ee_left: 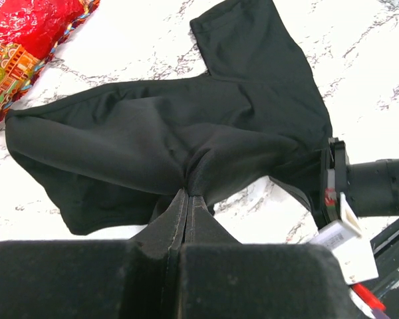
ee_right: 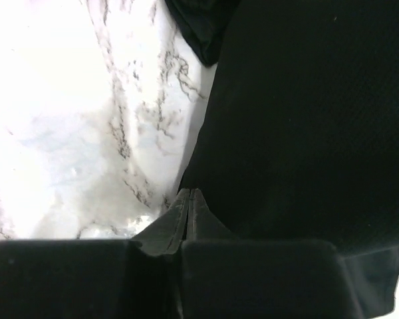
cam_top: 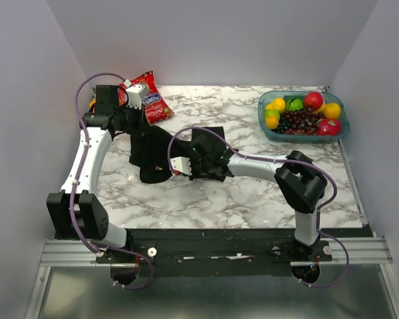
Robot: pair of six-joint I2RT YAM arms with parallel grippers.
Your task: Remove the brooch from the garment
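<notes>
The garment [cam_top: 153, 158] is a black T-shirt lying crumpled on the marble table, left of centre. In the left wrist view the garment [ee_left: 186, 126] is drawn up into a peak. My left gripper [ee_left: 188, 193] is shut on that fold; from above, the left gripper [cam_top: 137, 128] sits at the shirt's far left edge. My right gripper [ee_right: 190, 193] is shut, its tips against the edge of the garment [ee_right: 306, 119]; I cannot tell whether cloth is caught between them. From above, the right gripper [cam_top: 194, 169] is over the shirt's near right part. The brooch is visible on the shirt from above.
A red snack bag [cam_top: 153, 101] lies at the back left, just beyond the shirt, and the same snack bag [ee_left: 26, 40] shows in the left wrist view. A blue-green bowl [cam_top: 304, 138] of fruit stands at the back right. Grey walls close in three sides.
</notes>
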